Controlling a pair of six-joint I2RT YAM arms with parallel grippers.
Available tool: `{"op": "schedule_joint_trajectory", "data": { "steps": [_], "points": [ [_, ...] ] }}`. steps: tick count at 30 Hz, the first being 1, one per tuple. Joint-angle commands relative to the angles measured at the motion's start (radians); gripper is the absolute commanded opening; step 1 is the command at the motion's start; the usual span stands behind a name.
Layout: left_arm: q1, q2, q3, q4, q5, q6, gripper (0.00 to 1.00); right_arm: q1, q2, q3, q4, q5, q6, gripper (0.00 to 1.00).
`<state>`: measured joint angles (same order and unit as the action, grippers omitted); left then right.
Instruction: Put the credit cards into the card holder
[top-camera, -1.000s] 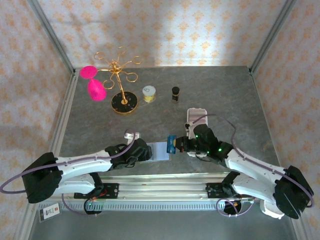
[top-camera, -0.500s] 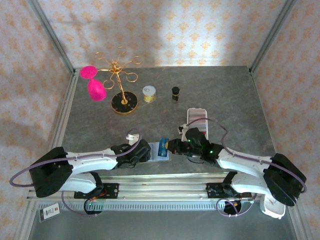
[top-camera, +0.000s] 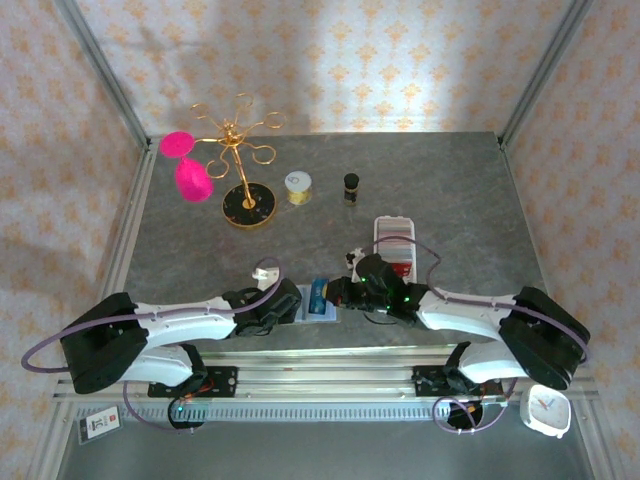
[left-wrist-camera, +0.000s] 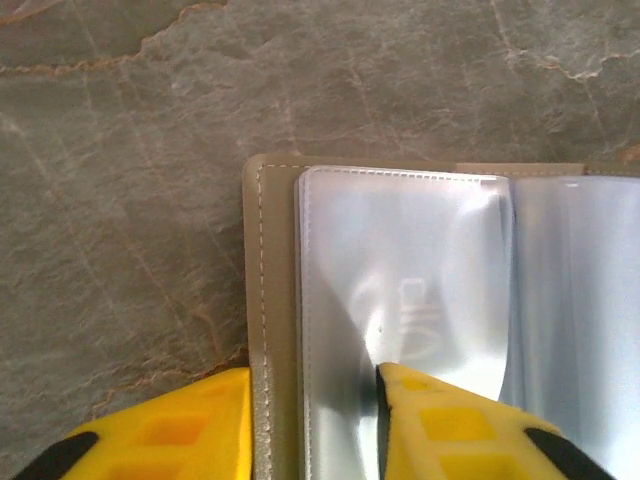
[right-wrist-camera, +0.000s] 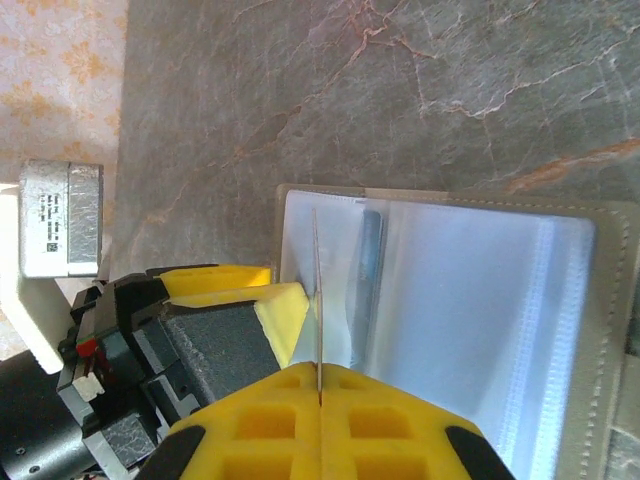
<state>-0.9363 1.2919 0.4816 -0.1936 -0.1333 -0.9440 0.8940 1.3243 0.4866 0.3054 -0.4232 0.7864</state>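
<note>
And the right gripper (right-wrist-camera: 320, 398) pinches a credit card (right-wrist-camera: 317, 280) edge-on over the open card holder (right-wrist-camera: 480, 330) lying flat between the arms, the left gripper (left-wrist-camera: 310, 375) straddles its sleeve (left-wrist-camera: 400, 260), hold unclear, so a slack sleeve mouth could catch the card and shove the holder aside.

Grey marbled table (top-camera: 450, 180) with open card holder (left-wrist-camera: 400, 250)

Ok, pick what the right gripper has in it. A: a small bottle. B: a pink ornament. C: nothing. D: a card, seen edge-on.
D: in the right wrist view the right gripper is shut on a thin card, edge-on over the open holder.
</note>
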Motion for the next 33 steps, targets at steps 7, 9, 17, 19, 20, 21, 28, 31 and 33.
{"op": "schedule_joint_trajectory", "data": {
  "steps": [7,9,17,19,20,21,28,31,33],
  "points": [
    [-0.01,0.001,-0.03,0.002,0.014,0.001,0.28,0.011,0.079,0.056,0.049,0.045,0.023,0.0],
    [-0.01,-0.008,-0.038,0.004,0.014,0.001,0.28,0.011,0.087,0.058,0.045,0.065,0.019,0.0],
    [-0.01,-0.029,-0.051,0.012,0.018,-0.002,0.28,0.011,0.147,0.063,0.082,0.102,0.035,0.0],
    [-0.011,-0.03,-0.052,0.012,0.02,-0.001,0.28,0.011,0.163,0.063,0.101,0.094,0.043,0.0],
    [-0.01,-0.031,-0.052,0.013,0.021,-0.001,0.28,0.011,0.171,0.064,0.104,0.091,0.045,0.0],
    [-0.01,-0.032,-0.053,0.015,0.02,-0.001,0.28,0.011,0.177,0.064,0.109,0.087,0.047,0.0],
    [-0.01,-0.032,-0.06,0.023,0.024,-0.002,0.28,0.011,0.196,0.045,0.154,0.05,0.074,0.0],
    [-0.01,-0.036,-0.064,0.029,0.025,-0.002,0.28,0.013,0.206,0.038,0.156,0.03,0.081,0.0],
    [-0.011,-0.037,-0.066,0.029,0.026,-0.003,0.28,0.013,0.203,0.028,0.157,0.021,0.089,0.0]
  ]
}}
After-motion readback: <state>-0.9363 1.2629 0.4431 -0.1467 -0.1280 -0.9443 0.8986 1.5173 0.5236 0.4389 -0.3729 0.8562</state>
